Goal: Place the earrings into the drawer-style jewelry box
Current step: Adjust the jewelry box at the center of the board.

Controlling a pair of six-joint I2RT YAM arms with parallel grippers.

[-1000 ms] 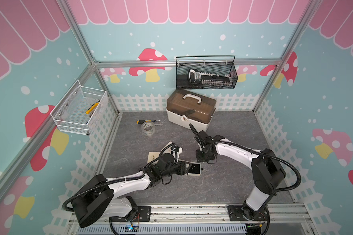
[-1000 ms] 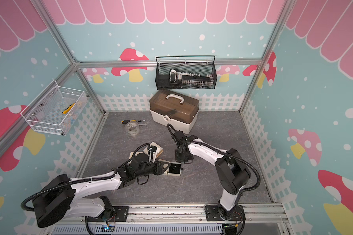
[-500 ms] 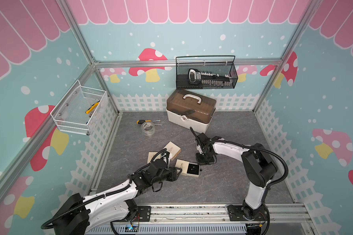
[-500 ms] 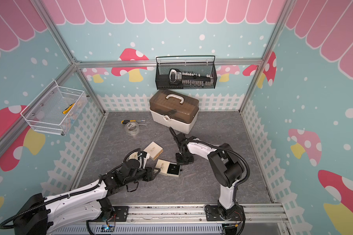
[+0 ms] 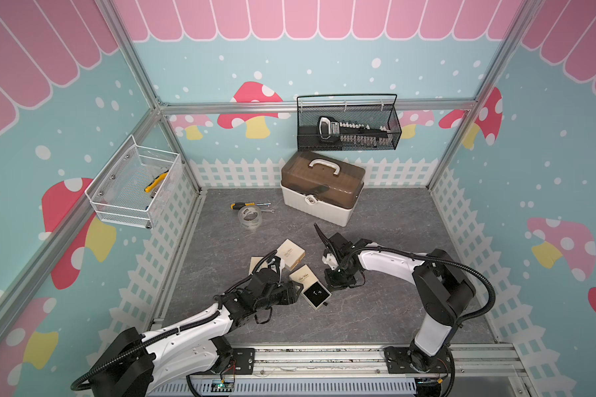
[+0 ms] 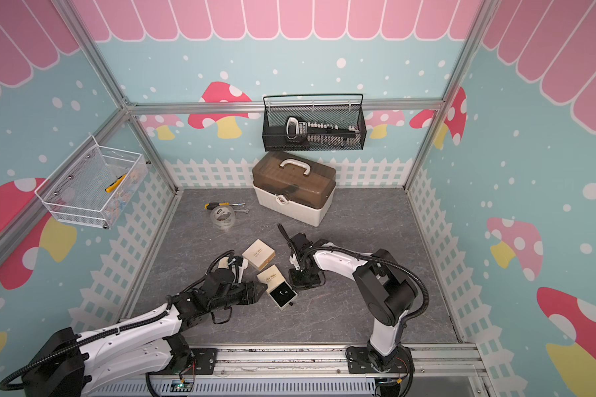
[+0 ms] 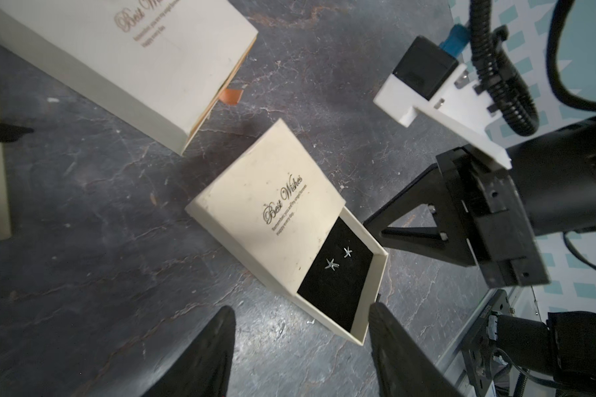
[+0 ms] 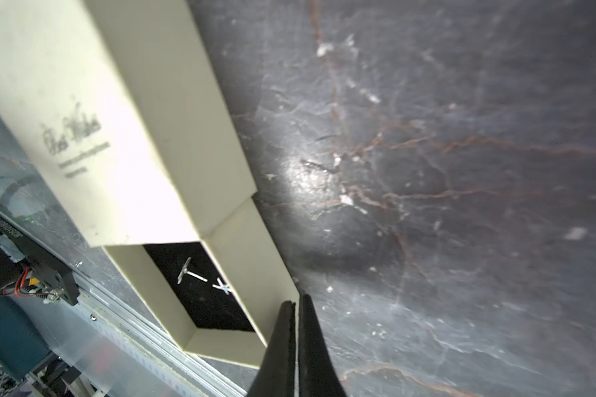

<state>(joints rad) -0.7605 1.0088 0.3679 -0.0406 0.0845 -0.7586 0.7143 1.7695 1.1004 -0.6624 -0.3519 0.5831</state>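
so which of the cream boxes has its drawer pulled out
The smaller cream box nearest the front rail: its black-lined drawer is slid out, with both earrings lying in it. The larger box behind it shows no drawer out.

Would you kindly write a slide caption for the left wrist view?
Two earrings lie in the pulled-out drawer; the open left gripper hovers near its end.
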